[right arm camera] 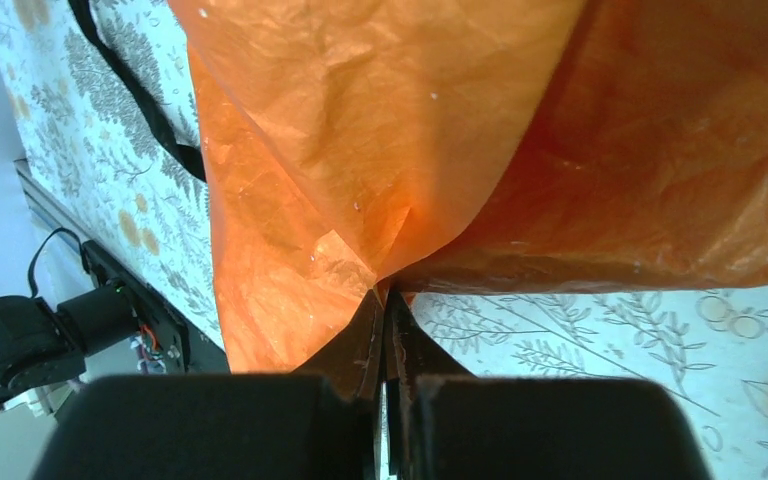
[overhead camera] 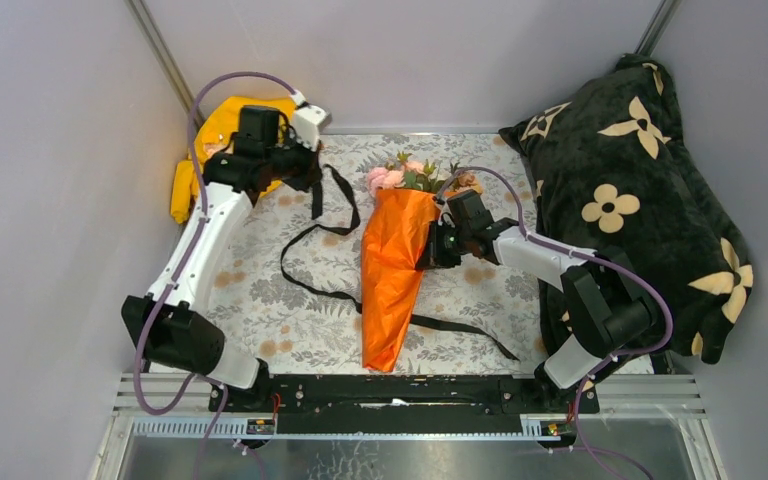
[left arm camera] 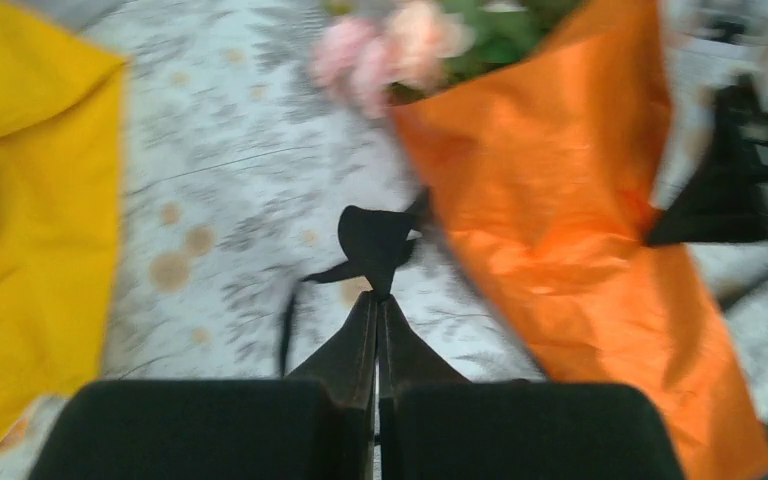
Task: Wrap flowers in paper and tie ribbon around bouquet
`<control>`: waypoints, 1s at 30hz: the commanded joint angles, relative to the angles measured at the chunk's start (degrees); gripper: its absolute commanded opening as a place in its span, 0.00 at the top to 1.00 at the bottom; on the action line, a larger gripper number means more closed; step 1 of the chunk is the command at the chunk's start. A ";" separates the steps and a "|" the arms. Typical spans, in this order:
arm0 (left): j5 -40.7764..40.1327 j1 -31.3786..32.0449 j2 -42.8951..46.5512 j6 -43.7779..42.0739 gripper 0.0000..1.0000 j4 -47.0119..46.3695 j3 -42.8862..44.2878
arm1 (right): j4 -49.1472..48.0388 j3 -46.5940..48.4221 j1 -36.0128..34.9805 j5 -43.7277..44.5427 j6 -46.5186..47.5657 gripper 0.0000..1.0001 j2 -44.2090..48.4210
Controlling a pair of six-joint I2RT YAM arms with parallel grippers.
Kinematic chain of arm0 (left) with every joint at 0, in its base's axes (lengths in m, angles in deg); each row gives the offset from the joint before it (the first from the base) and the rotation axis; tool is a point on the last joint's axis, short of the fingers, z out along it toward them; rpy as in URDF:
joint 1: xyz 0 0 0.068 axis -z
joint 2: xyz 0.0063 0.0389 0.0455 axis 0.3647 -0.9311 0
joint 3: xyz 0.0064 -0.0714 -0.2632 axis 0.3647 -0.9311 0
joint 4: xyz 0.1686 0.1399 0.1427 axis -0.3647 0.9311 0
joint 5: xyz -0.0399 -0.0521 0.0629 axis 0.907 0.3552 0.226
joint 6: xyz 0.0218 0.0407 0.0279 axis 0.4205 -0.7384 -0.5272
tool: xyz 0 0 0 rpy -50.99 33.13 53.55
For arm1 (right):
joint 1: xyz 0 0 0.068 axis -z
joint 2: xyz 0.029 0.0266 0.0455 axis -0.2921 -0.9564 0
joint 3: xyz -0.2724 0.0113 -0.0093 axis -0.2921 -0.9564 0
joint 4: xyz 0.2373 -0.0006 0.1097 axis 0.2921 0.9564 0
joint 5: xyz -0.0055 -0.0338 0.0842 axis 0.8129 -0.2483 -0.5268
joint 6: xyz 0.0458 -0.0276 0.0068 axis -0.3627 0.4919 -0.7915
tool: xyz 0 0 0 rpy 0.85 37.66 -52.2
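Orange paper (right arm camera: 360, 100), thin and creased: rolled into a cone around the flowers (overhead camera: 392, 177). The bouquet (overhead camera: 395, 260) lies mid-table with its heads toward the far wall and its tip toward the arms.

Right gripper (right arm camera: 385, 295): jaws closed, nipping a fold at the cone's right edge.

Left gripper (left arm camera: 377, 292): jaws closed, pinching one end of the ribbon (left arm camera: 372, 240) above the far-left part of the table.

Ribbon, black: hangs from that pinch and loops over the cloth. It appears to run beneath the lower cone and trails out at the near right. Not yet tied.

Hazards, as I judge them:
- Tearing. The sheet is flimsy and held at one small fold, so a sideways tug by the right arm could rip it.
- Unrolling. Nothing but that nip and the cone's own weight seems to keep the wrap shut.
- Ribbon pulled clear. A long draw by the left arm could slide it out from under the cone.
- Lost pinch. Only the ribbon's end is held, and it may slip when pulled taut.
- Stems sliding out if the cone is dragged.

Surface: tablecloth (overhead camera: 260, 300), pale with grey and brown floral print, lying flat.

Room: plain pale walls (overhead camera: 50, 150) on three sides. Yellow cloth (overhead camera: 218, 122) bunched in the far-left corner. Black pillow (overhead camera: 620, 170) with cream flowers slumped along the right. Black rail (overhead camera: 400, 392) at the near edge, carrying both arm bases.
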 commanded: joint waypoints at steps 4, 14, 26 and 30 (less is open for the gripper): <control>15.14 15.22 -4.82 2.56 1.00 3.72 -6.31 | -7.10 -1.30 -1.59 -6.28 -5.10 1.00 -1.69; 16.43 25.44 -19.45 3.86 1.00 -10.49 -12.45 | -12.35 -7.40 -1.57 0.08 -10.00 1.00 -0.04; 13.03 27.19 -31.58 8.33 1.00 -14.77 -15.26 | 3.91 -4.40 -2.61 16.42 -5.30 0.59 6.70; 13.17 27.20 -32.18 8.32 1.00 -15.35 -16.18 | 12.99 -0.99 -3.87 22.77 -3.24 0.43 9.10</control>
